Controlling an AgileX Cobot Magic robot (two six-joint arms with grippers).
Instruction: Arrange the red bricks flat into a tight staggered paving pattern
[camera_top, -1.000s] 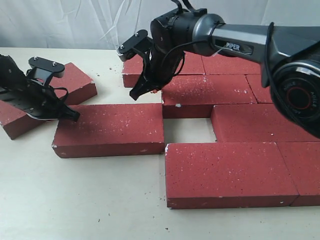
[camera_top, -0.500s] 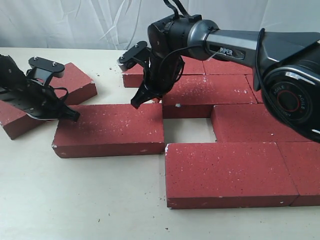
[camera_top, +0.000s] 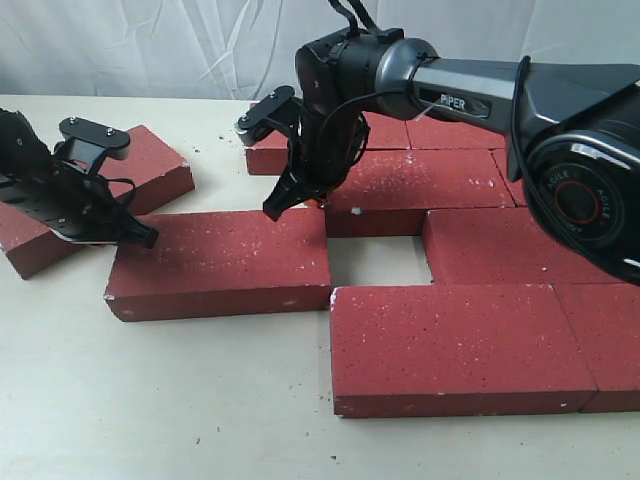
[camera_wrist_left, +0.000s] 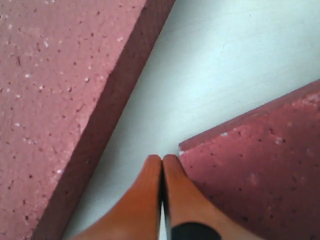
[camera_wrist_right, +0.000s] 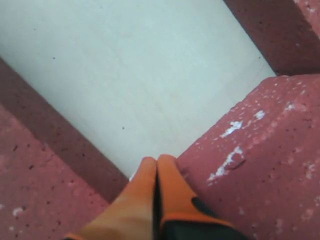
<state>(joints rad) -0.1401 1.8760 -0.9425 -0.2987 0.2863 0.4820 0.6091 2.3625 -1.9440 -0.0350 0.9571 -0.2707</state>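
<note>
Nine red bricks lie flat on a pale table, with two grippers among them.
Seven form staggered rows to the right of and behind one loose brick; another sits angled to its left. The left gripper, fingers pressed together, is at the loose brick's far left corner. The right gripper, jaws likewise closed, is at its far right edge.

Rough grainy matt finish on red bricks, white-specked; bench was smooth, matt; right arm casing looked glossy.
</note>
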